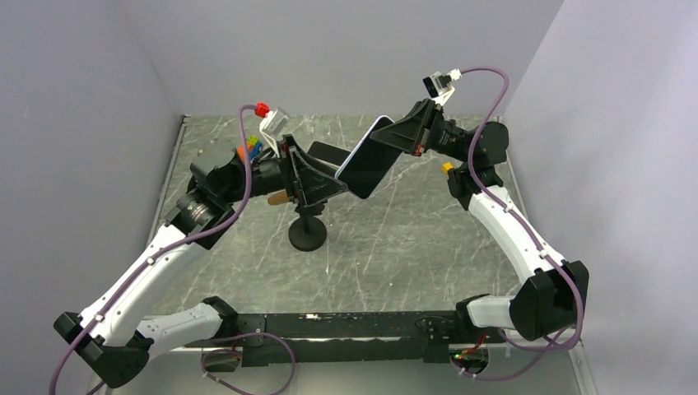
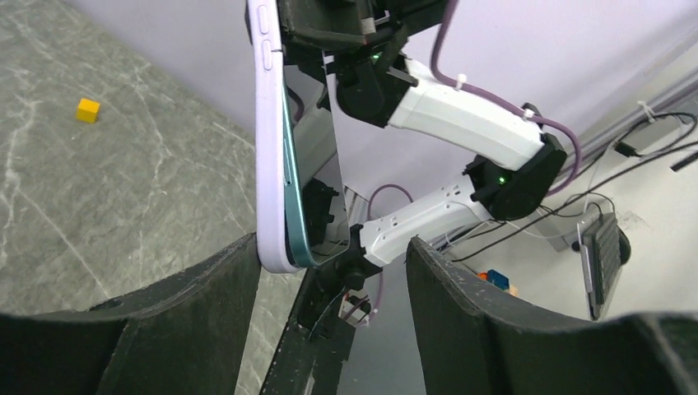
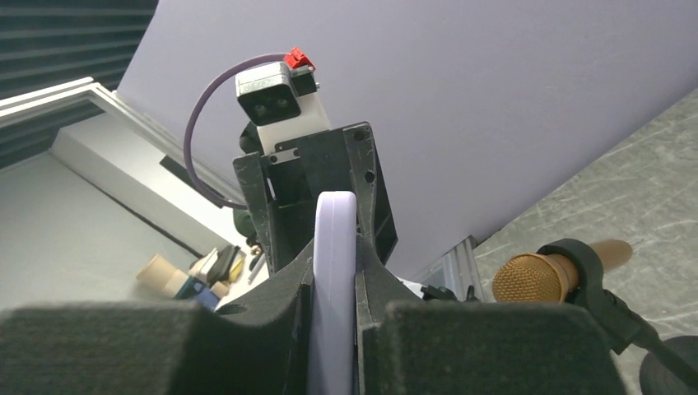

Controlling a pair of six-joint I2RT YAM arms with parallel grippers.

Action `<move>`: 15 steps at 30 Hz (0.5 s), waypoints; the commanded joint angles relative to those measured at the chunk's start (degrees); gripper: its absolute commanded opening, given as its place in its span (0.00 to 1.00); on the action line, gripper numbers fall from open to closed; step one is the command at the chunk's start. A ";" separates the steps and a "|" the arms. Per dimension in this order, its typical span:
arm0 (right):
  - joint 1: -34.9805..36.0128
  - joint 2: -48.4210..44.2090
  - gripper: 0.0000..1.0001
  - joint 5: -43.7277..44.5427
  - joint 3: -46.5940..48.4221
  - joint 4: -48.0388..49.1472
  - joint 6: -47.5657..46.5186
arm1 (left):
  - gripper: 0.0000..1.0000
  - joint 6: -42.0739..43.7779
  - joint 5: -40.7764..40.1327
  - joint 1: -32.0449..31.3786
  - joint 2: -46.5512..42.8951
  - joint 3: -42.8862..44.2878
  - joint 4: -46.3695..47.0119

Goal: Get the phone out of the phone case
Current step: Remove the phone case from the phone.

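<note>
The phone in its lilac case (image 1: 368, 158) is held in the air over the middle of the table, tilted. My right gripper (image 1: 401, 136) is shut on its upper end; in the right wrist view the case's edge (image 3: 333, 247) sits pinched between both pads. In the left wrist view the case (image 2: 267, 140) stands on edge, and the phone's teal rim (image 2: 295, 214) and dark screen (image 2: 319, 156) show beside it. My left gripper (image 2: 333, 276) is open around the phone's lower end. The case's lower corner touches my left finger (image 2: 197, 304); the right finger (image 2: 494, 313) is apart from it.
A gold-headed microphone (image 3: 535, 278) on a black stand with a round base (image 1: 307, 234) stands just below my left gripper (image 1: 323, 177). A yellow cube (image 1: 447, 168) lies by the right arm. Coloured blocks (image 1: 251, 149) lie at the back left.
</note>
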 commanded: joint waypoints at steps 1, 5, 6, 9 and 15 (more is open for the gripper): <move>-0.32 -3.38 0.00 3.31 1.66 -4.27 -4.37 | 0.69 3.22 -8.40 -1.00 -3.04 0.56 -2.98; -0.56 -4.24 0.00 4.20 2.97 -10.79 -8.87 | 0.72 5.56 -16.57 -1.02 -7.00 -0.38 -4.66; -0.53 -4.22 0.00 4.12 3.21 -10.95 -9.09 | 0.73 5.51 -16.51 -1.00 -7.33 -0.47 -4.52; -0.54 -3.88 0.00 3.97 3.43 -10.07 -8.51 | 0.74 3.94 -13.44 -1.02 -6.51 -0.19 -3.80; -0.52 -3.46 0.00 4.06 3.47 -8.94 -7.58 | 0.74 -1.13 -5.11 -1.20 -3.43 -0.75 0.98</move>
